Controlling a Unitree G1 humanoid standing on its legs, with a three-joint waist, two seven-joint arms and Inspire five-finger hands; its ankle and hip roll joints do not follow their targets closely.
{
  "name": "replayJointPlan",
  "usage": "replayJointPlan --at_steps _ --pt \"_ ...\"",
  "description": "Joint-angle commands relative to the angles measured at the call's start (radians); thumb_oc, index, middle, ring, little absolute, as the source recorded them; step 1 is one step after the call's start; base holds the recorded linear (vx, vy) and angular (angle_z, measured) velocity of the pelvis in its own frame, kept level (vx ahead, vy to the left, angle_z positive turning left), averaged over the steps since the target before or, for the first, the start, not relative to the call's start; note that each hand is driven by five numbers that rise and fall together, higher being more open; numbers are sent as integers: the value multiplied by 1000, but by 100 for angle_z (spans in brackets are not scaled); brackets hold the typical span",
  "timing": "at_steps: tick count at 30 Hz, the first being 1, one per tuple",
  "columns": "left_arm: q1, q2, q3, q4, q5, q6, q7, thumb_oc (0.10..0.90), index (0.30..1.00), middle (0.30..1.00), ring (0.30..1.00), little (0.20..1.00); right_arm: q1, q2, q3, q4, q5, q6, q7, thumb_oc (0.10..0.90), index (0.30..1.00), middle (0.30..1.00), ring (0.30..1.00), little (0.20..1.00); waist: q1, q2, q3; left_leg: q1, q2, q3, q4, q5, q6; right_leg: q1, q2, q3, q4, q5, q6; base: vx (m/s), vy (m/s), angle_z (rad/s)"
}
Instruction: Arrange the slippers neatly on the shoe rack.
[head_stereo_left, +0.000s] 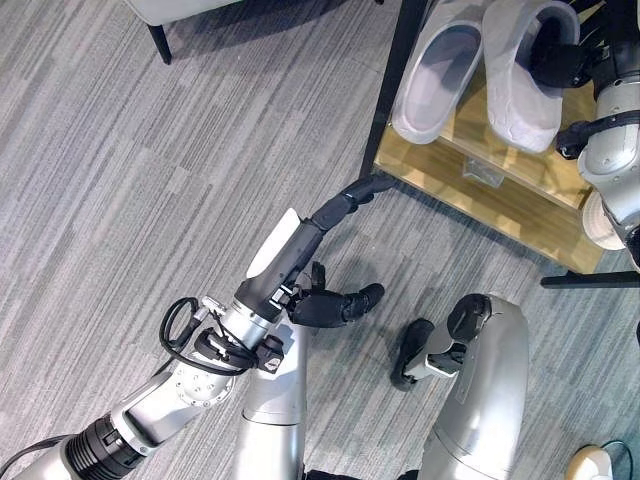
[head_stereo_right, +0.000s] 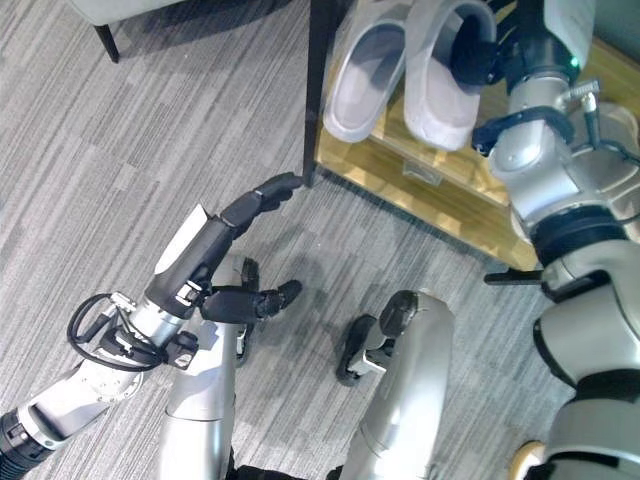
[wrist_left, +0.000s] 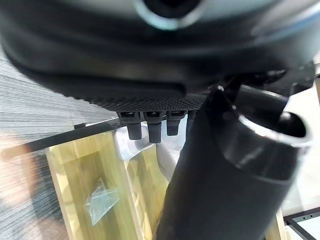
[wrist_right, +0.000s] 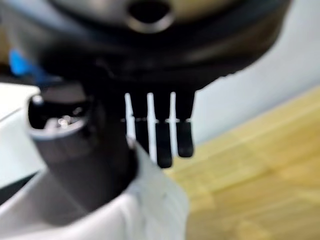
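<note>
Two white slippers stand side by side on the wooden shoe rack (head_stereo_left: 520, 185) at the upper right, toes toward me. My right hand (head_stereo_right: 482, 52) reaches into the opening of the right slipper (head_stereo_left: 518, 90). In the right wrist view its thumb (wrist_right: 80, 150) and fingers (wrist_right: 165, 140) pinch that slipper's white upper edge (wrist_right: 145, 205). The left slipper (head_stereo_left: 438, 72) lies free beside it. Over the carpet, my left hand (head_stereo_left: 305, 240) is open and empty, fingers stretched straight toward the rack's front corner.
A black metal post (head_stereo_left: 393, 75) rises at the rack's left front corner. A small clear plastic bag (head_stereo_left: 483, 172) lies on the shelf in front of the slippers. A dark furniture leg (head_stereo_left: 160, 42) stands at the top left on grey carpet.
</note>
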Motion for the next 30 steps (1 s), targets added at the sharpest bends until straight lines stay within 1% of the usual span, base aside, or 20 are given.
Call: replayJointPlan --at_steps 1,4,8,17,21,22,23,27,28,29,30 --pt "-14 -58 -24 -173 47 -71 33 800 900 900 900 900 -177 -55 17 69 -20 -26 -50 400 300 300 300 300 47 14 -37 11 -16 -74 -7 -165 23 -6 -18 29 2 -100 -39 0 0 0" --pt "-28 -70 -34 -172 46 -69 28 800 900 900 900 900 -187 -46 32 111 -10 -26 -38 400 300 300 300 300 44 12 -37 11 -15 -70 -7 -170 22 -6 -21 31 2 -101 -38 0 0 0" --pt "-33 -69 -48 -178 43 -71 23 800 900 900 900 900 -180 -47 17 105 22 -44 -40 400 300 300 300 300 43 8 -37 11 -18 -67 -5 -175 20 -6 -23 34 3 -105 -39 8 4 0" --pt "10 -55 -50 -191 29 -75 13 800 900 900 900 900 -193 -74 36 142 19 -38 -45 400 300 300 300 300 39 -5 -37 11 -14 -66 -8 -182 13 -6 -27 40 4 -113 -45 0 0 0" --pt "32 -45 -48 -202 19 -74 4 800 900 900 900 900 -208 -83 46 143 23 -39 -47 400 300 300 300 300 36 -6 -37 11 -15 -69 -2 -186 11 -6 -27 37 8 -119 -52 17 -2 1" --pt "36 -41 -48 -204 14 -74 0 800 900 900 900 900 -209 -86 47 145 26 -40 -48 591 587 587 587 587 35 -6 -37 11 -16 -71 -1 -187 10 -6 -27 36 9 -122 -54 0 0 0" --pt "42 -37 -48 -206 11 -72 -2 800 900 900 900 900 -213 -87 47 143 30 -42 -50 800 900 900 900 900 35 -6 -37 11 -16 -73 0 -187 9 -6 -28 35 10 -124 -55 0 0 0" --pt "52 -26 -46 -211 10 -70 -11 800 900 900 900 900 -223 -78 53 146 25 -37 -53 800 900 900 900 900 35 -8 -37 11 -15 -76 5 -191 8 -6 -28 36 14 -125 -57 0 0 0" --pt "-41 -27 -152 -16 67 -107 25 800 900 900 900 900 -253 5 73 120 -2 -40 -50 800 900 900 900 900 10 -36 -37 11 -13 -75 12 -190 5 -6 -26 38 21 -124 -55 0 0 0" --pt "-49 -32 -159 -6 71 -113 31 800 900 900 900 900 -259 5 77 122 -2 -40 -50 800 900 900 900 900 11 -35 -37 11 -12 -75 11 -191 5 -6 -26 37 19 -125 -56 0 0 0" --pt "-63 -38 -180 -13 77 -118 53 800 900 900 900 900 -264 26 73 143 9 -36 -60 800 900 900 900 900 8 -32 -37 11 -11 -74 15 -193 7 -6 -27 37 21 -124 -57 5 17 -4"
